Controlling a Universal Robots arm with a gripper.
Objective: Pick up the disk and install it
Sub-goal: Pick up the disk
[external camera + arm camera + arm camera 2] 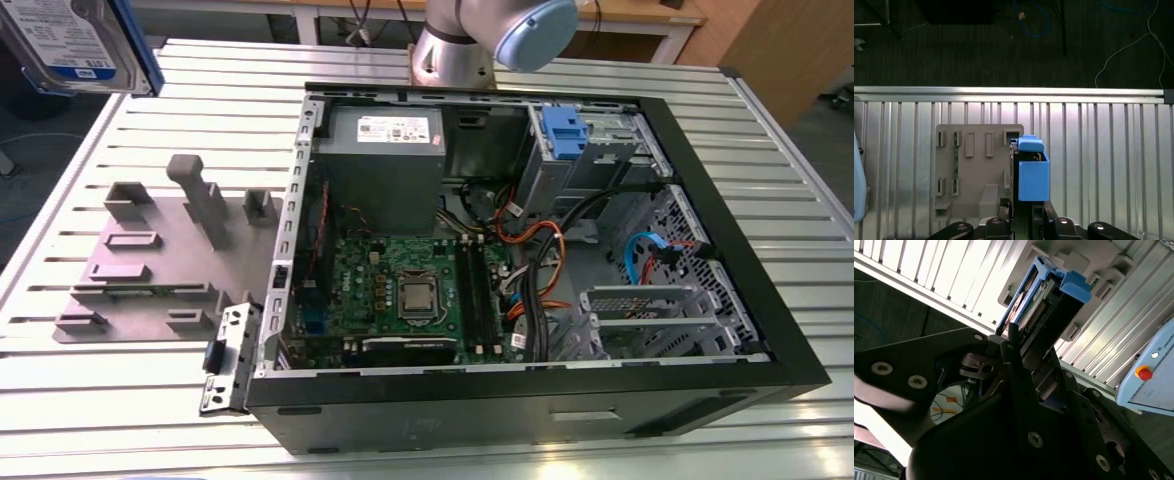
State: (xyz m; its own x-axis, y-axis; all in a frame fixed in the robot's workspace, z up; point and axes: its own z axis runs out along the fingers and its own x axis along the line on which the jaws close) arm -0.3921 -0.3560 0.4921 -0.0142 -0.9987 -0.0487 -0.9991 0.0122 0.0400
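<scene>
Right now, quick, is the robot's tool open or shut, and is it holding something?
Tool: shut on the flat silver hard drive in its blue plastic carrier.

Slatted metal table: open computer case, grey fixture plate

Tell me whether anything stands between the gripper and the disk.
Nothing does. The gripper is shut on the disk, holding it off the grey fixture plate and the ribbed table seen behind it in the first wrist view.

Arm raised, hand clamped on the disk w/ fingers either side.
</scene>
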